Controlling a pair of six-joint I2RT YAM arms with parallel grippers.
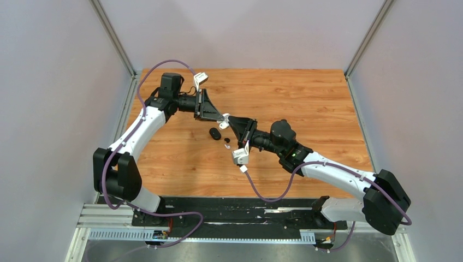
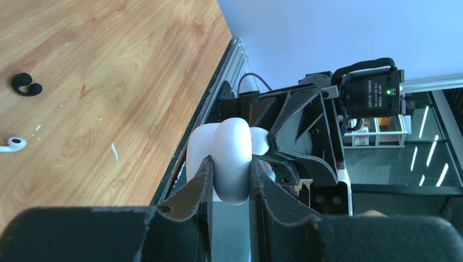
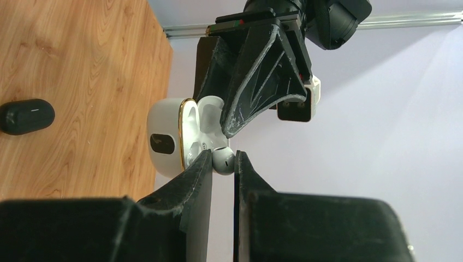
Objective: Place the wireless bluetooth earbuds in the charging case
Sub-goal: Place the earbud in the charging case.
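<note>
In mid-air above the table, my left gripper [image 2: 230, 164] is shut on the white charging case [image 2: 232, 155]. The right wrist view shows this case [image 3: 164, 142] open, with a gold rim. My right gripper [image 3: 223, 156] is shut on a white earbud [image 3: 223, 162], which it holds right at the case's mouth. From above, the two grippers meet tip to tip, left gripper [image 1: 220, 118] against right gripper [image 1: 232, 123], with the case [image 1: 224, 125] between them. A second white earbud [image 2: 12, 143] and a black earbud [image 2: 26, 84] lie loose on the wood.
A black charging case [image 1: 214, 133] lies shut on the wooden table [image 1: 306, 103], just below the grippers, also seen as a black case [image 3: 26, 115] from the right wrist. The loose black earbud [image 1: 226, 140] and white earbud [image 1: 227, 147] lie beside it. Grey walls enclose the table on three sides.
</note>
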